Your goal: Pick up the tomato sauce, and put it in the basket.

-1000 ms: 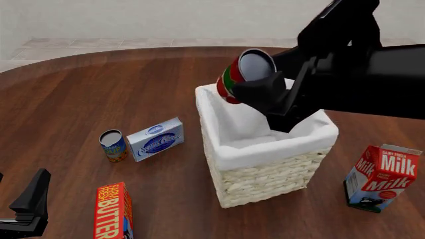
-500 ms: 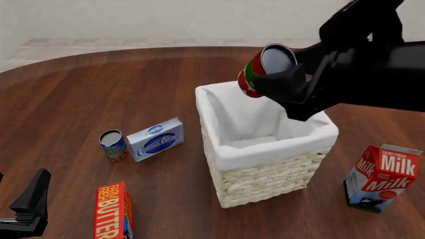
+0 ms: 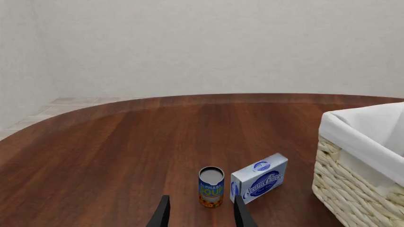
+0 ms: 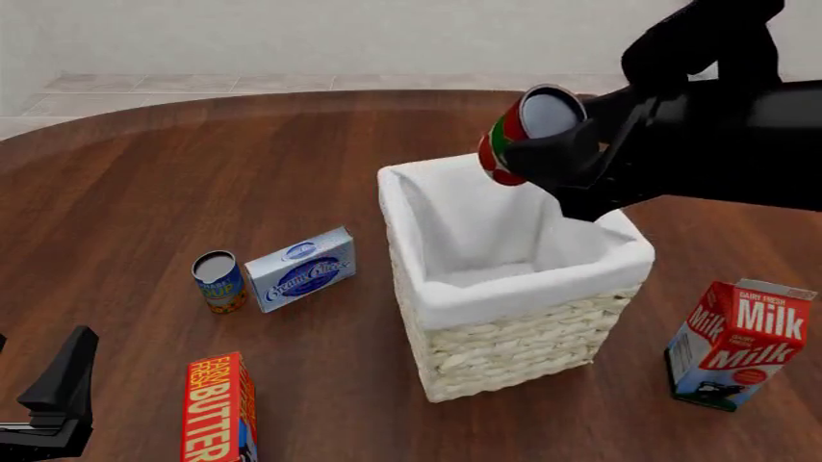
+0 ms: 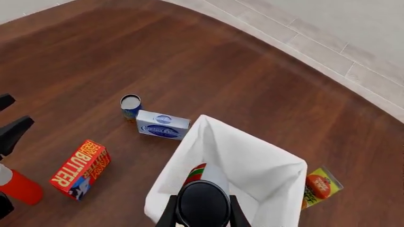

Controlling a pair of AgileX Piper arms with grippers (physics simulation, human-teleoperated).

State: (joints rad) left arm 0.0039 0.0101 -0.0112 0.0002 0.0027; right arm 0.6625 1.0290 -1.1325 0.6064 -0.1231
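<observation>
The tomato sauce (image 4: 518, 136), a red-labelled can with a silver-grey top, hangs tilted above the far rim of the basket (image 4: 514, 290). My right gripper (image 4: 537, 156) is shut on it. The right wrist view looks straight down past the can (image 5: 196, 173) held in the right gripper (image 5: 202, 209) into the cloth-lined basket (image 5: 183, 156). My left gripper (image 4: 58, 396) rests low at the near left of the table, far from both. In its own view the left gripper (image 3: 200, 216) is open with nothing between its fingers, and the basket (image 3: 354, 142) is off to one side.
A blue-and-orange can (image 4: 218, 281) and a cream cheese box (image 4: 302, 269) stand left of the basket. A butter box (image 4: 218, 409) lies nearer, at the front left. The milk carton (image 4: 738, 342) stands to the right. A red bottle (image 5: 19, 187) and an orange packet (image 5: 319, 185) appear in the right wrist view.
My right gripper has carried the tomato sauce to the right and slightly upward, from over the basket's left side to over its far rim. The left arm has not moved.
</observation>
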